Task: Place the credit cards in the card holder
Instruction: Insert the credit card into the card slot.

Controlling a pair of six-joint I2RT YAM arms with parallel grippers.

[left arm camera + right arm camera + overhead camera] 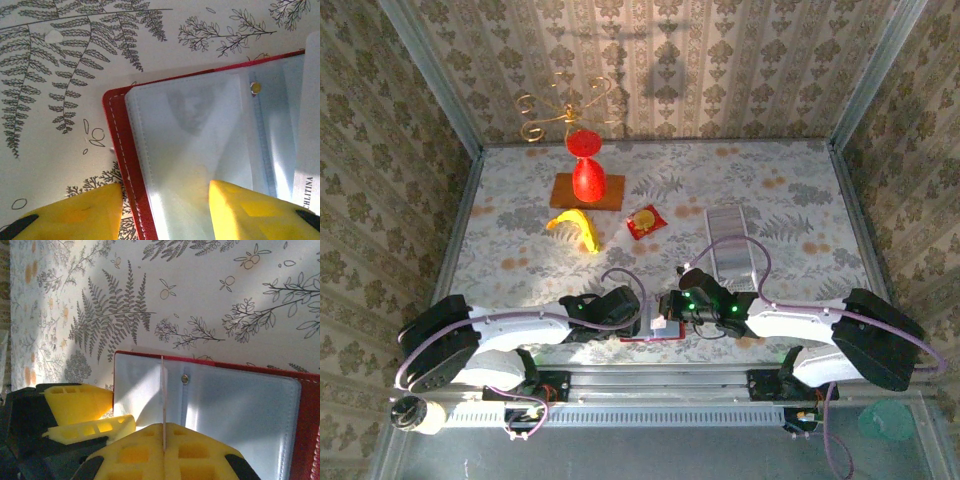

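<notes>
Card holder is lying open at the table's near edge, btwn the arms. R gripper is pinching one card edge-on over its sleeves. L gripper is straddling the holder's edge, jaws apart. No other cards are in view nearby.

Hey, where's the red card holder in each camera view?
Top external: card holder bottom centre, red edge showing.
Left wrist: card holder lower right, open, clear sleeves up.
Right wrist: card holder lower right, open.
Shared landmark: round stud on the sleeve, in both wrist views.
</notes>
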